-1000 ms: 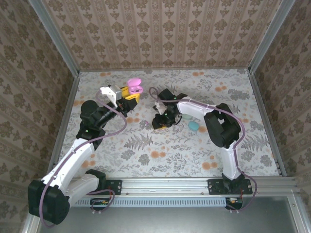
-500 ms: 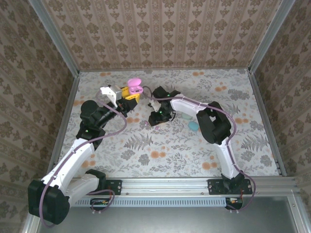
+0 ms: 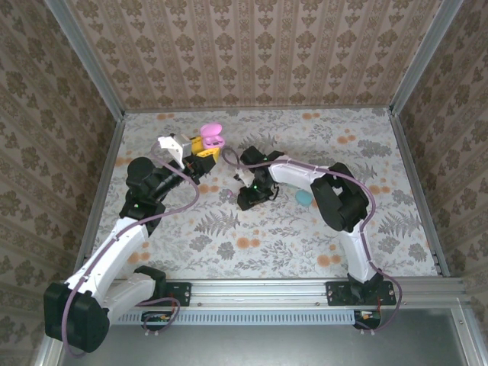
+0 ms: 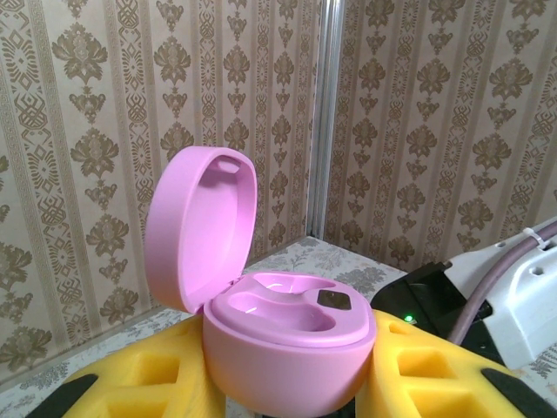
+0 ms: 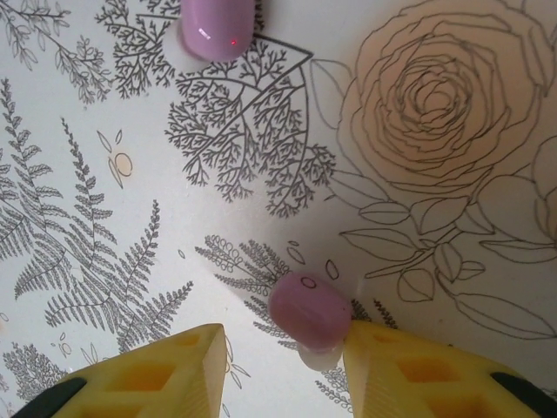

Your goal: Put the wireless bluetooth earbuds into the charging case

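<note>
The pink charging case (image 4: pixel 287 335) sits between the yellow fingers of my left gripper (image 4: pixel 287 387), which is shut on it. Its lid (image 4: pixel 202 225) stands open and both sockets look empty. From above, the case (image 3: pixel 211 136) hangs over the table's far left-centre in that left gripper (image 3: pixel 206 147). My right gripper (image 5: pixel 283 340) is low over the table, its jaws open. A pinkish-purple earbud (image 5: pixel 309 309) lies between them, touching the right finger (image 5: pixel 409 366) and apart from the left finger (image 5: pixel 165 374). A second pinkish earbud (image 5: pixel 218 26) lies farther ahead. In the top view the right gripper (image 3: pixel 248 197) is mid-table.
A mint-blue egg-shaped case (image 3: pixel 304 197) lies on the floral tablecloth (image 3: pixel 274 236) just right of the right gripper. Patterned walls with metal corner posts (image 3: pixel 84 53) close in the table on three sides. The right arm (image 3: pixel 335 191) bends over the table's middle right.
The right gripper shifted a little left and away, then came back nearer and lower over the earbud. The left gripper and pink case have not moved.
</note>
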